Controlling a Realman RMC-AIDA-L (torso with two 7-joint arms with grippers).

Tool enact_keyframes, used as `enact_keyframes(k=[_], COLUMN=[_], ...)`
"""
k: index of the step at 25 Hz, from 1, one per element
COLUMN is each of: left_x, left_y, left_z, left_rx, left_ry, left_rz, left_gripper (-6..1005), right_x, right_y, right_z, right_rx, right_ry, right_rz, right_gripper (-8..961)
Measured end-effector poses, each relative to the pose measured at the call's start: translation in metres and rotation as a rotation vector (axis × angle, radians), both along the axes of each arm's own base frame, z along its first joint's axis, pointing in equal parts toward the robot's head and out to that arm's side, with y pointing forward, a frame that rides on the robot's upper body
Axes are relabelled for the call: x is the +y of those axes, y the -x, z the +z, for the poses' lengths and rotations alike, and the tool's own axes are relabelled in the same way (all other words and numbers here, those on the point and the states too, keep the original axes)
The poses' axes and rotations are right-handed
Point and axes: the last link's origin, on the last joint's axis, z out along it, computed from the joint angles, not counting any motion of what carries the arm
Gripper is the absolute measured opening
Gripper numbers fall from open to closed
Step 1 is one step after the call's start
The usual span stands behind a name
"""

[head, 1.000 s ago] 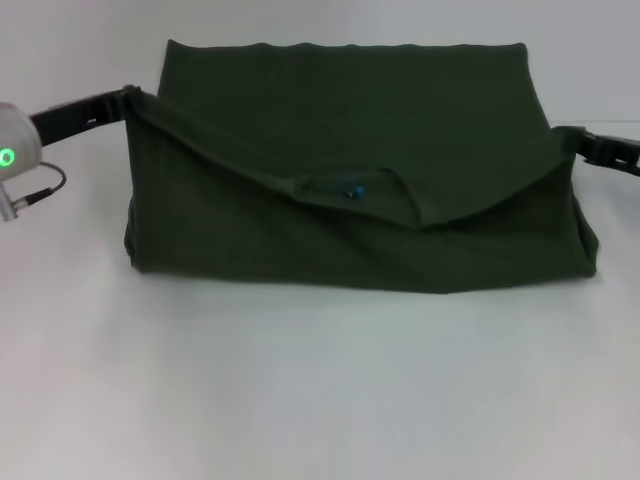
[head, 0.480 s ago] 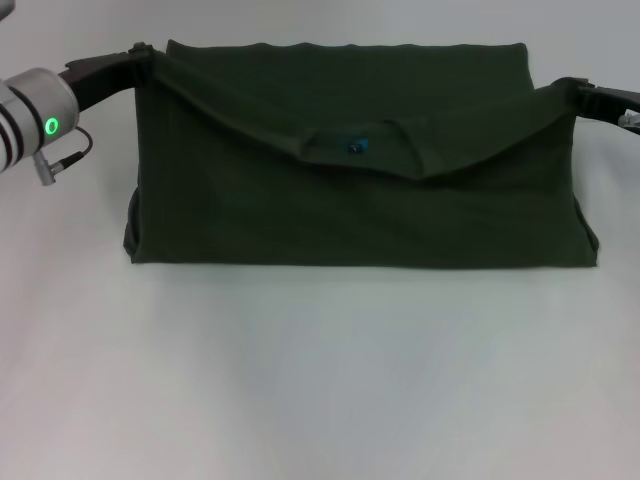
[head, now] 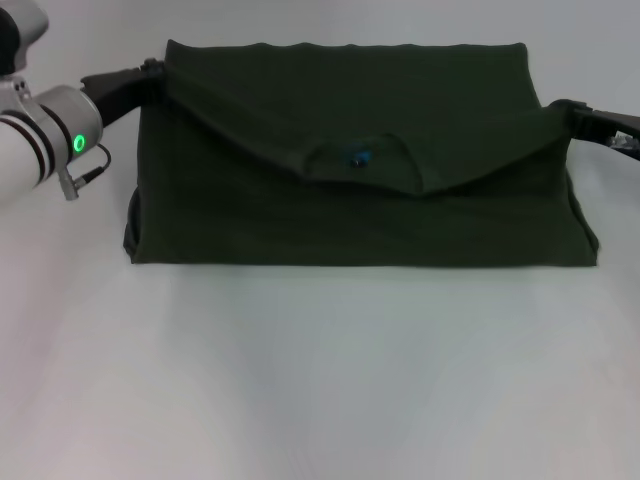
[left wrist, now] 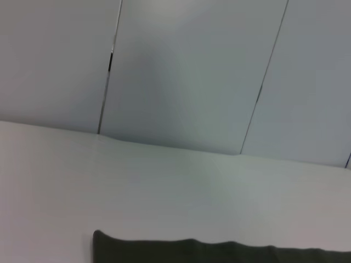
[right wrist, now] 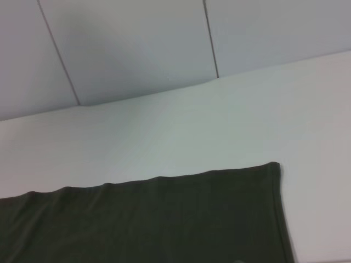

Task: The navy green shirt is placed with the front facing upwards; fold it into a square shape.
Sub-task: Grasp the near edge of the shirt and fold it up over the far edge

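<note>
The dark olive-green shirt (head: 360,215) lies on the white table, folded into a wide band. Its collar with the small blue label (head: 356,157) sags in the middle of a raised fold edge. My left gripper (head: 150,72) is shut on the left end of that edge, near the shirt's far left corner. My right gripper (head: 562,110) is shut on the right end, at the shirt's right side. The edge hangs between them above the lower layer. The shirt's far edge shows in the left wrist view (left wrist: 219,253) and the right wrist view (right wrist: 142,219). No chest letters show.
The white table (head: 320,380) stretches wide in front of the shirt. A pale panelled wall (left wrist: 186,71) stands behind the table's far edge. My left arm's silver wrist with a green light (head: 70,135) is at the far left.
Both grippers have carried the held fold edge toward the shirt's far edge. The collar and label moved away with it. The left arm has come further into view.
</note>
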Motion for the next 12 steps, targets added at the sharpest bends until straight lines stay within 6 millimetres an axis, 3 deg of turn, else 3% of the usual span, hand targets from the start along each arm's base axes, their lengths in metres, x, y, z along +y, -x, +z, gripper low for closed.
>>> enact_keyframes(k=[12], left_x=[-0.0062], left_y=[0.0047], left_z=[-0.0134], left_rx=[0.022], left_ry=[-0.010], left_rz=[0.008], left_gripper=[32], right_x=[-0.0058], right_y=[-0.0036], right_z=[-0.0104], right_rx=[-0.010], right_ry=[-0.003], right_rz=[-0.009], right_gripper=[190])
